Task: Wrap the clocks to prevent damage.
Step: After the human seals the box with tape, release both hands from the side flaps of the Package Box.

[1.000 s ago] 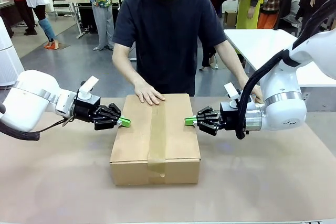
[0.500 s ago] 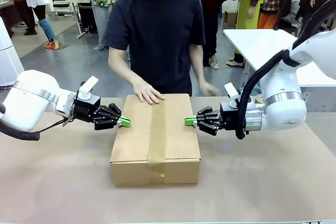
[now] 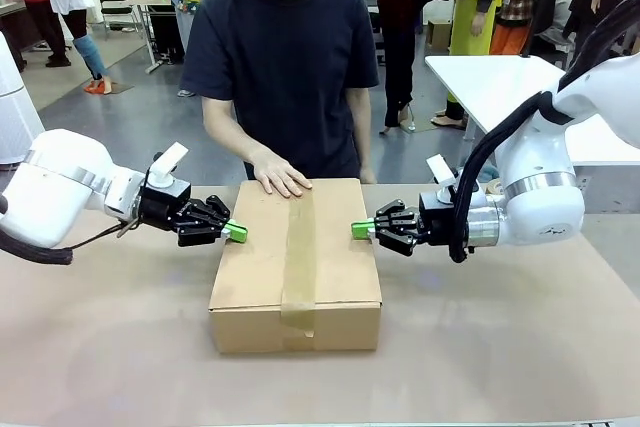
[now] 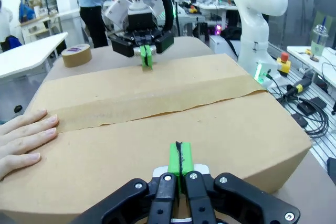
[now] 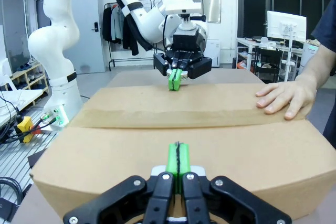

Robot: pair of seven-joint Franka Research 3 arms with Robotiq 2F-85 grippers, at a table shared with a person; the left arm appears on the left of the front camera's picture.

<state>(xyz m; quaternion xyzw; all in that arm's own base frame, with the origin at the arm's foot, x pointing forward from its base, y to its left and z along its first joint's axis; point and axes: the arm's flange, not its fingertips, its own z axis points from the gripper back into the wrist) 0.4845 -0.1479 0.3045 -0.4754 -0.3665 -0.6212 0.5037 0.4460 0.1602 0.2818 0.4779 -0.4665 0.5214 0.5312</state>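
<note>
Tabletop (image 3: 520, 347): taped cardboard box (image 3: 297, 262); left gripper (image 3: 236, 232), right gripper (image 3: 360, 231) flank it, closed, empty; person's far hand withdrawn, other hand (image 3: 281, 177) pressing flat.

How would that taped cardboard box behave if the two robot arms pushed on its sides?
The cardboard box sits flat and wide, so it would probably slide, not tip. Its walls look stiff. The hand resting on top may steady it.

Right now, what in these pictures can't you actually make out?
- Contents of the cardboard box: it is taped shut in all views, so no clocks can be checked.
- Person's other hand: front view, behind the box; one hand rests on top.
- Tape roll: left wrist view, label too small to read.
</note>
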